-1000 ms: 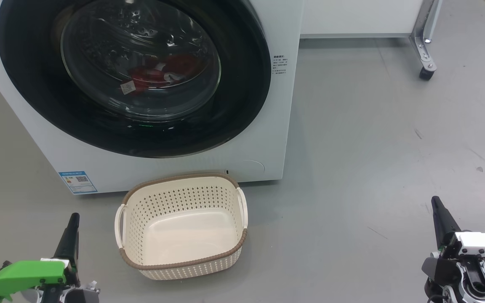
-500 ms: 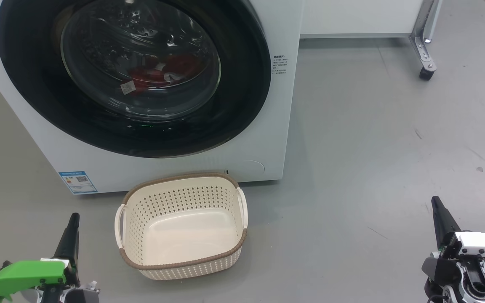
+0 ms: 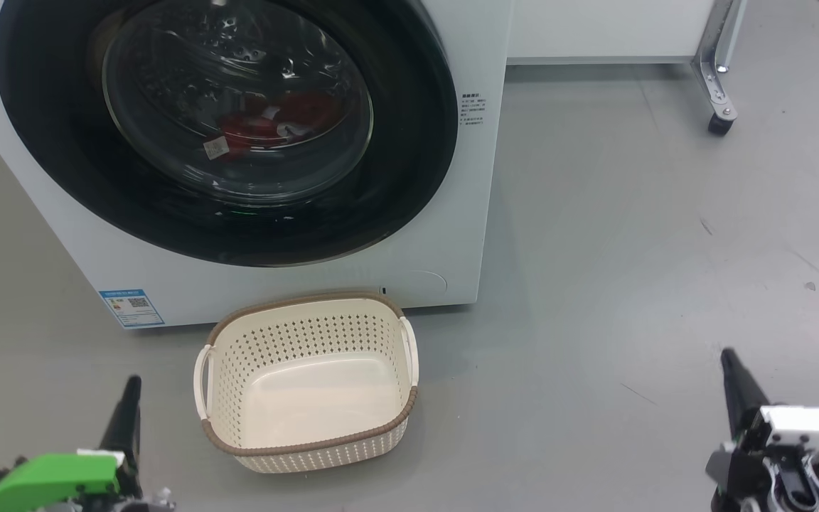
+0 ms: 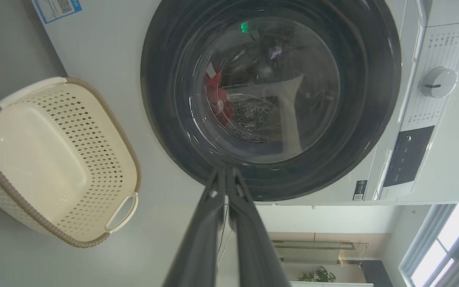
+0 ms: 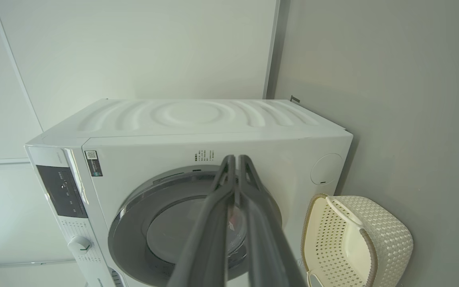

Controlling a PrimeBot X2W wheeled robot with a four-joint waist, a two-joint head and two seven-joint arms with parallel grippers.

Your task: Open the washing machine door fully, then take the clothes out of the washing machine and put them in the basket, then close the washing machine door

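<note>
Door (image 3: 47,163) closed, clothes (image 3: 260,126) inside; left gripper (image 3: 129,390) and right gripper (image 3: 729,361) pinched together, gripping nothing, flanking the basket (image 3: 310,446).

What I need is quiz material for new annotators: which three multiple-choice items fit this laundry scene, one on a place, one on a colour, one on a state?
1. Where does the basket stand?
A. on the floor in front of the washing machine
B. on top of the machine
C. inside the drum

2. What colour are the clothes behind the washing machine door?
A. blue
B. red
C. yellow

3. How is that door?
A. swung wide open
B. taken off
C. shut

Answers:
1 A, the head view shows it on the grey floor at the machine's front.
2 B, red fabric shows through the glass.
3 C, its black rim lies flush on the front.
</note>
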